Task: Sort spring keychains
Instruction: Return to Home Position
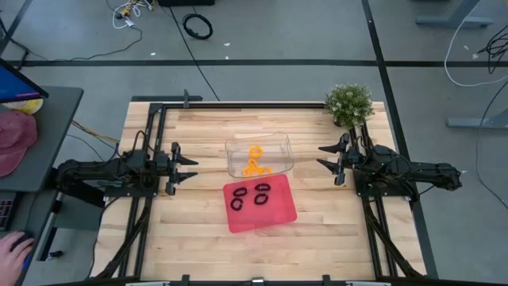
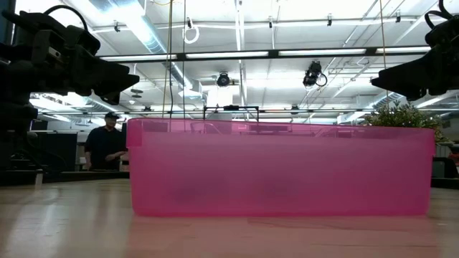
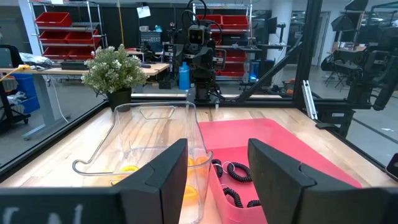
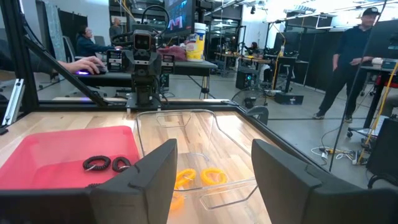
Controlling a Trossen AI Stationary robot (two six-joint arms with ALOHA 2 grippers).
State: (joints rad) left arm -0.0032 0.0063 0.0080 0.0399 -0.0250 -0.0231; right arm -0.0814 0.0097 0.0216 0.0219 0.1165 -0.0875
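Left gripper [image 1: 188,168] and right gripper [image 1: 324,156] are held open.
Four black loops [image 1: 261,199] are counted in the central red tray [image 1: 274,218]; orange loops [image 1: 255,163], bunched in the clear bin [image 1: 287,151], are hidden in the low view.

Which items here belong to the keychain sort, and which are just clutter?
Job: orange coiled spring keychains in the clear plastic bin; black coiled spring keychains in the red plastic tray.
Clutter: small green potted plant; pink cloth cap; black cable coil on the floor.
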